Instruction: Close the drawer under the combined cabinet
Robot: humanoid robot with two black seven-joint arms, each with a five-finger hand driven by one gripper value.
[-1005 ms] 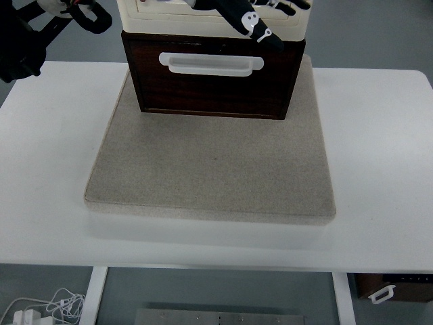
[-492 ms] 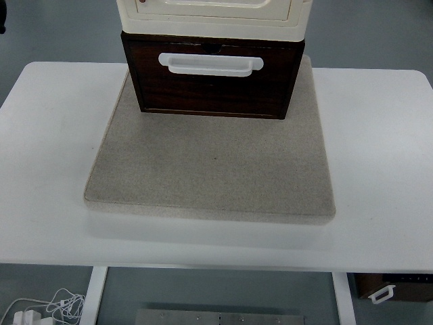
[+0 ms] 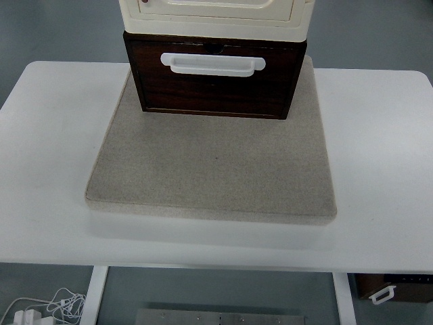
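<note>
A dark brown wooden drawer (image 3: pixel 214 84) with a white handle (image 3: pixel 212 63) sits under a cream cabinet (image 3: pixel 215 15) at the top middle of the view. The drawer front is shut flush in its brown frame. Both rest on a grey-beige mat (image 3: pixel 214 166) on a white table (image 3: pixel 379 162). Neither robot hand shows anywhere in the picture.
Below the table's front edge lie white cables (image 3: pixel 47 308) at the bottom left. A small brown box with a white handle (image 3: pixel 389 290) sits at the bottom right. A metal plate (image 3: pixel 220 317) shows at the bottom middle.
One second ago a black hand lay over the cabinet's top right and a black arm showed at the top left. Both have left the view. The drawer looks unmoved.
</note>
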